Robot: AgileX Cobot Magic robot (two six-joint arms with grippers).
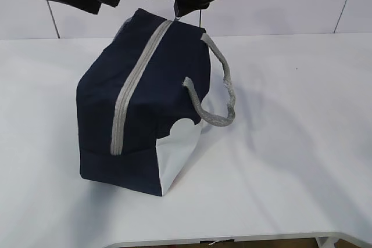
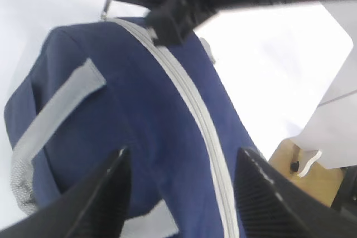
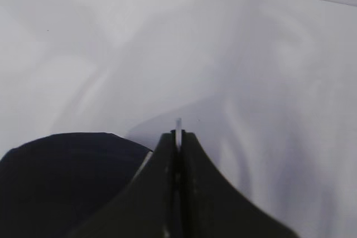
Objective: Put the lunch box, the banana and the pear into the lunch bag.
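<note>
The left tool [image 2: 181, 193] hangs released, its two dark fingers [image 2: 100, 199] spread wide above the navy lunch bag [image 1: 145, 103], which stands on the white table [image 1: 290, 143] directly beneath it with the grey zipper strip [image 2: 189, 110] running between the fingers. At the bag's far end, the right tool [image 3: 178, 137] is clenched on the small pale zipper pull [image 3: 178, 125].

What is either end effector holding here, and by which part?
The right end effector is shut on the zipper pull at the far end of the lunch bag. The left end effector is open above the bag, holding nothing.
</note>
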